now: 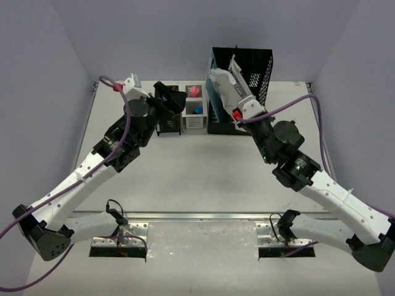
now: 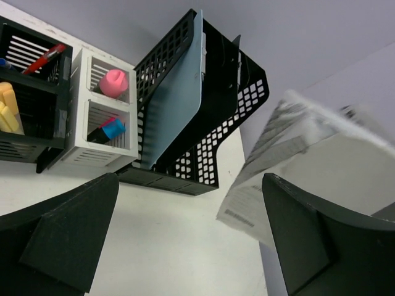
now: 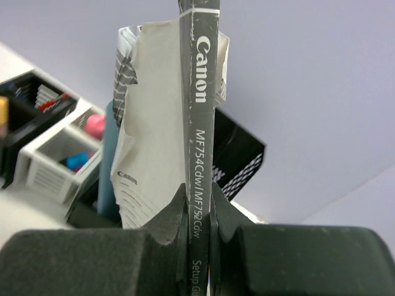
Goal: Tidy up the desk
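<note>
The right gripper [image 3: 199, 198] is clenched on a Canon booklet [image 3: 199, 111]. Its two fingers [image 3: 165, 225] press on either side of the dark spine, which stands upright between them. Pale pages with a ragged edge spread out to the left of the spine. Just beyond and below this gripper stands a black mesh file holder [image 3: 237, 157], with a light blue folder [image 3: 110, 160] upright inside it. In the top view the booklet hangs over the left part of that holder.

The left gripper [image 2: 190, 185] is released, its jaws wide apart with nothing between them. Straight ahead of it is the same file holder, the blue folder leaning in its left slot. To the gripper's front left, touching the holder, sits a white organizer [image 2: 99, 154]. It has a pink item [image 2: 113, 82] in the farther compartment and a blue-tipped item [image 2: 112, 129] in the nearer one. Further left is a black organizer [image 2: 40, 92] holding yellow pieces [image 2: 7, 110] and a red pen [image 2: 44, 58]. To this gripper's right the booklet shows blurred, up in the air.

The bench [image 1: 203, 166] lies white and flat beneath both grippers. It carries the organizers and file holder at its far side by the lilac wall [image 1: 185, 37]. A metal rail [image 1: 203, 216] runs along its near edge by the arm bases.
</note>
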Robot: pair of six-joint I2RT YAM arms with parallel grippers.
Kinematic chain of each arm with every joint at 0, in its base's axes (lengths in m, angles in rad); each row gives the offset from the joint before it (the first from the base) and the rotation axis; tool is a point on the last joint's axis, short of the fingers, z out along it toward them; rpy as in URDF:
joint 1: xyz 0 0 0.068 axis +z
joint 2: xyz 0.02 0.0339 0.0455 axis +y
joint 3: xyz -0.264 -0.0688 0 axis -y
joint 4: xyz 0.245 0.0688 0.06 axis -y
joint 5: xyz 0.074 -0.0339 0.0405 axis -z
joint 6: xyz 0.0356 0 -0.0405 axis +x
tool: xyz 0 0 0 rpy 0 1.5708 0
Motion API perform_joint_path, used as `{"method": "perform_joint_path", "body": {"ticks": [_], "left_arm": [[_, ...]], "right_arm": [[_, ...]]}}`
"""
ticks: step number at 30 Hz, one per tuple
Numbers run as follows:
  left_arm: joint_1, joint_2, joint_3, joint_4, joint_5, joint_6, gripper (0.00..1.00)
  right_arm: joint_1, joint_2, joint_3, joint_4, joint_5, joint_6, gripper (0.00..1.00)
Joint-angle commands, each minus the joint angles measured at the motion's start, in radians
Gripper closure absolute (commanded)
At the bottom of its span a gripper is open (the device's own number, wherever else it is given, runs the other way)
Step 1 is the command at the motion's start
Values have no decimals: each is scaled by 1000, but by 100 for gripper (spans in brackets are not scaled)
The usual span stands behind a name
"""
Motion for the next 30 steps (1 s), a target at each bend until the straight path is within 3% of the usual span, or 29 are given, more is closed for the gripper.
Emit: {"method": "perform_joint_path", "body": {"ticks": [1, 11, 20, 30], "left_arm": [[12, -27, -24, 94, -6, 78, 0], [12, -35, -36, 137, 12, 97, 0], [12, -35, -41, 155, 8, 98, 0], [12, -24, -48, 163, -32, 83, 0]], "right_arm": [[-33, 33, 162, 335, 46, -82, 99], [-196, 285, 522, 486, 5, -78, 99], [-346, 547, 768, 547, -15, 44, 99], [-501, 794, 1026, 442, -4, 261, 99]]}}
